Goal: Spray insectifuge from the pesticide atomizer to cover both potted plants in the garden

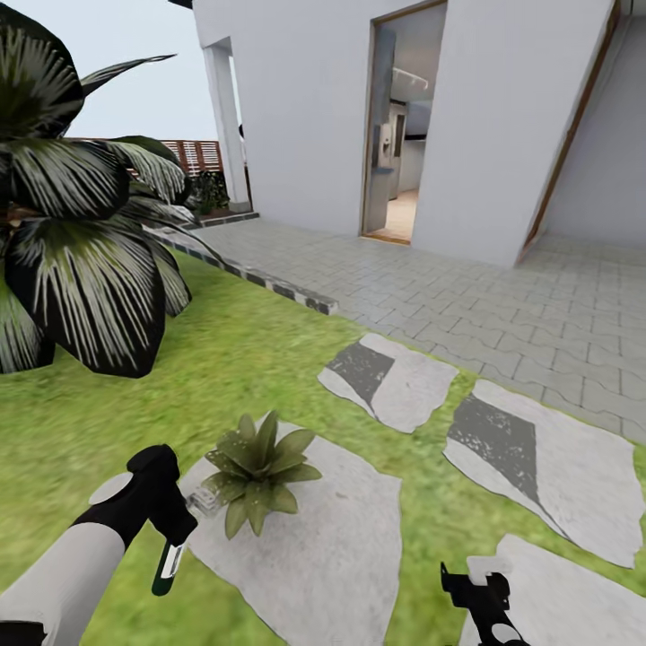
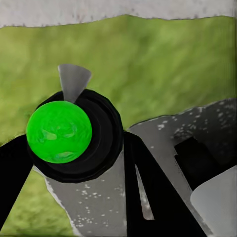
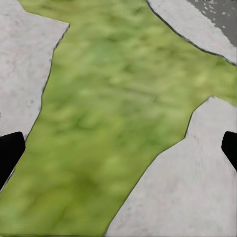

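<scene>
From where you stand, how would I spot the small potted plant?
Find the big stepping stone nearest the left claw on the lawn. The potted plant sits at its top edge: a low rosette of pointed green leaves, far smaller than the dark palm behind it.

Atomizer [image 1: 168,567]: dark green body, black top with bright green knob. Plant [image 1: 256,468]: green, pale-speckled leaves. Lawn [image 1: 251,350]: mottled yellow-green. Stones [image 1: 323,547]: pale grey, darker patches. Fingers [image 3: 10,150]: black. Palm [image 1: 81,260]: dark fronds, white streaks. Wall [image 1: 305,108]: white.
</scene>
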Available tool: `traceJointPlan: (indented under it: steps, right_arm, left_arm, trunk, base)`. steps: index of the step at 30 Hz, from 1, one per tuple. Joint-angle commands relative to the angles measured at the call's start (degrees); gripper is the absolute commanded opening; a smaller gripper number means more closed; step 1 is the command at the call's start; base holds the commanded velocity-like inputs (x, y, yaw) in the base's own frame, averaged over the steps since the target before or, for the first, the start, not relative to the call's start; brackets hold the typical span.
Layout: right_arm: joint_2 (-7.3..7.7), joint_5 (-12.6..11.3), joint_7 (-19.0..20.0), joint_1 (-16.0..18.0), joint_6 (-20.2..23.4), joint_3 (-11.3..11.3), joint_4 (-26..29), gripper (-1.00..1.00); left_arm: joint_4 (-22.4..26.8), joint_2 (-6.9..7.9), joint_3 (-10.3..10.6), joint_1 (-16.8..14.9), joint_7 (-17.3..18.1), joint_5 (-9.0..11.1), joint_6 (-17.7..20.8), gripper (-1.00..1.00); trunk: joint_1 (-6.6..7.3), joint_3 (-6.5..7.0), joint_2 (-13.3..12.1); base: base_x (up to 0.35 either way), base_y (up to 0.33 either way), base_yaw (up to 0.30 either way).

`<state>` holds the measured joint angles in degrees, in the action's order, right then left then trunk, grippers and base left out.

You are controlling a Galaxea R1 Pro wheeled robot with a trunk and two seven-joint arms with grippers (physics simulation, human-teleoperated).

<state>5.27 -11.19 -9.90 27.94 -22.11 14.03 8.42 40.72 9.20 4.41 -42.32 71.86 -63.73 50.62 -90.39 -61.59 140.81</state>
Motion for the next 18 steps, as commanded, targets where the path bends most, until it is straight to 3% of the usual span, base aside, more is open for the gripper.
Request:
traceJointPlan:
  steps: [1,6,10,18]
  right_arm:
    - [0.03,-0.5,-0.2,0.0,-0.1,0.5,0.0,1.0]
    - [0.05,-0.5,-0.1,0.0,-0.1,0.5,0.0,1.0]
    - [0.04,-0.5,-0.1,0.0,-0.1,0.5,0.0,1.0]
    - [0.01,-0.5,-0.1,0.0,-0.1,0.5,0.0,1.0]
  left_arm:
    - [0.0,0.02,0.1,0.0,0.6,-0.4,0.4,-1.0]
    - [-0.1,0.01,0.2,0.4,0.6,-0.5,0.4,-1.0]
    - [-0.1,0.01,-0.4,0.6,0.6,-0.4,0.4,-1.0]
    - [-0.1,-0.06,-0.5,0.7,0.6,0.0,0.6,-1.0]
  trunk:
    - [0.03,-0.05,0.0]
    - [0.03,-0.05,0.0]
    - [0.03,-0.05,0.0]
    - [0.03,-0.05,0.0]
  base:
    - [-0.209,-0.207,0.277]
    - [-0.243,-0.069,0.272]
    - [-0.025,-0.003,0.065]
    - [0.251,-0.005,0.004]
